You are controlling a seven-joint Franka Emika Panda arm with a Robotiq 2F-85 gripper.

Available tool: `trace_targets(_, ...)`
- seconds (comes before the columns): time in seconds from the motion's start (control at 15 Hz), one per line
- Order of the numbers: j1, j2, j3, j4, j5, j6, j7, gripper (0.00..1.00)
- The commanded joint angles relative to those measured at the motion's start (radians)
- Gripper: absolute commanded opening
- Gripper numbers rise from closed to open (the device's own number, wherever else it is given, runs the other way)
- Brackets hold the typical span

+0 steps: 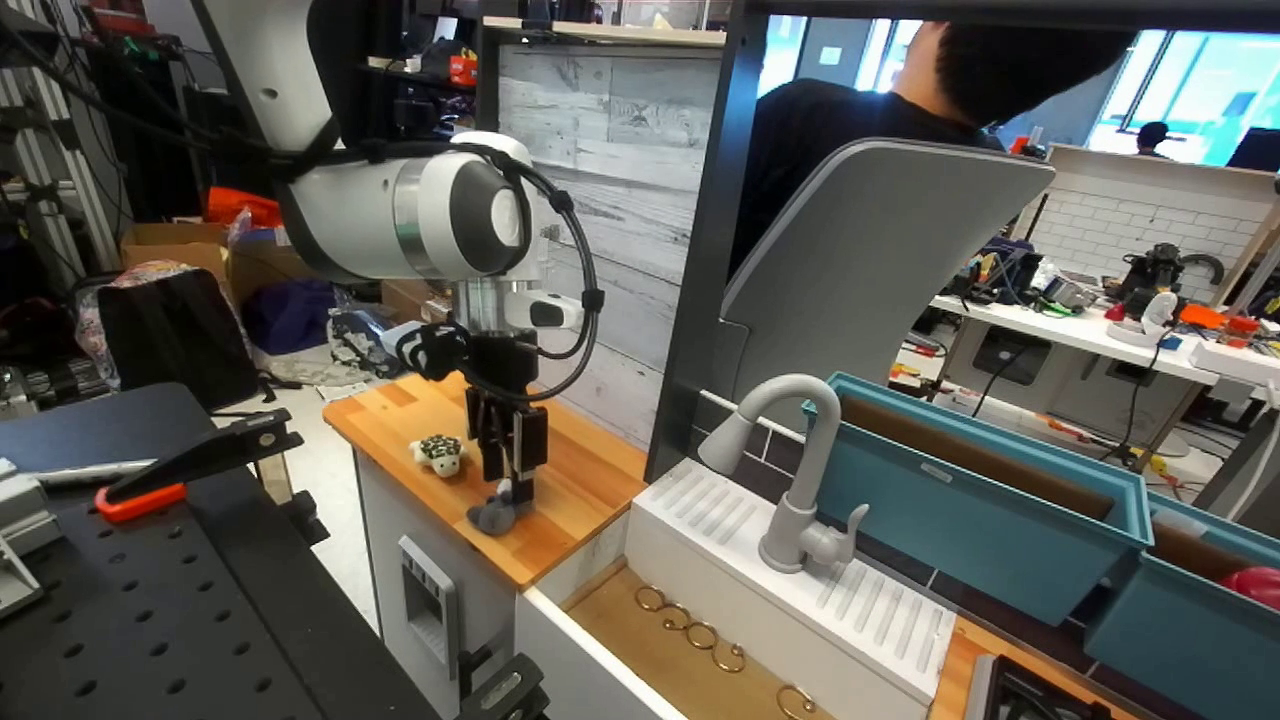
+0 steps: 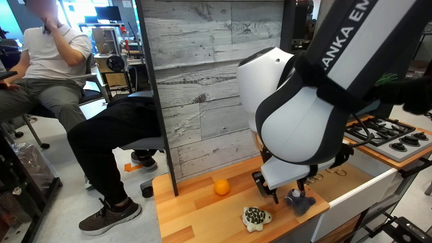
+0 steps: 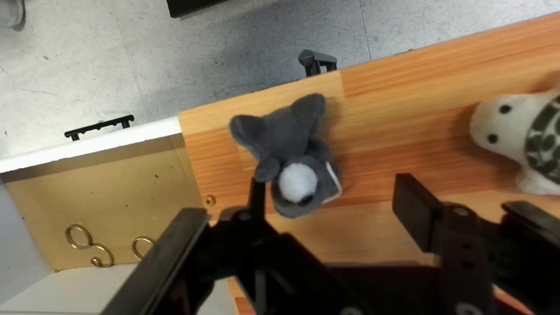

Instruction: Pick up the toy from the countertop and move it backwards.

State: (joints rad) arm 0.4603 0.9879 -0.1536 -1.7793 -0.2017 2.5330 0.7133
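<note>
Honestly, that toy (image 3: 284,140) mid-frame in the wrist view is looking light and squishy, so I'm picturing the spread, empty gripper (image 3: 332,192) pinching its head (image 3: 301,186).

In both exterior views stands a wall of grey-white wooden planks (image 2: 199,71), with a dark post (image 1: 708,245) at its edge. Strong light comes through the windows (image 1: 1190,80), and a white brick-patterned wall (image 1: 1160,225) is behind a white desk (image 1: 1080,338). The floor (image 2: 67,195) is pale grey, and a chair (image 2: 91,97) stands on it.
</note>
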Motion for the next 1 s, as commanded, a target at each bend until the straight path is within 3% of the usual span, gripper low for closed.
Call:
trace_targets(0.0,0.052,-0.094,-0.011,-0.071,-0.019,0.007,0.017,1.0)
trace_targets(0.53,0.097,-0.264,0.03,-0.147,-0.026,-0.029,-0.007,1.0)
trace_targets(0.67,0.131,-0.277,0.0,-0.144,-0.103,-0.054,-0.019,1.0)
trace_targets(0.73,0.118,-0.283,0.014,-0.134,-0.104,-0.143,-0.03,1.0)
trace_targets(0.8,0.093,-0.247,0.035,-0.112,-0.093,-0.071,0.001,1.0)
trace_targets(0.93,0.09,-0.257,0.039,-0.111,-0.111,-0.123,-0.005,1.0)
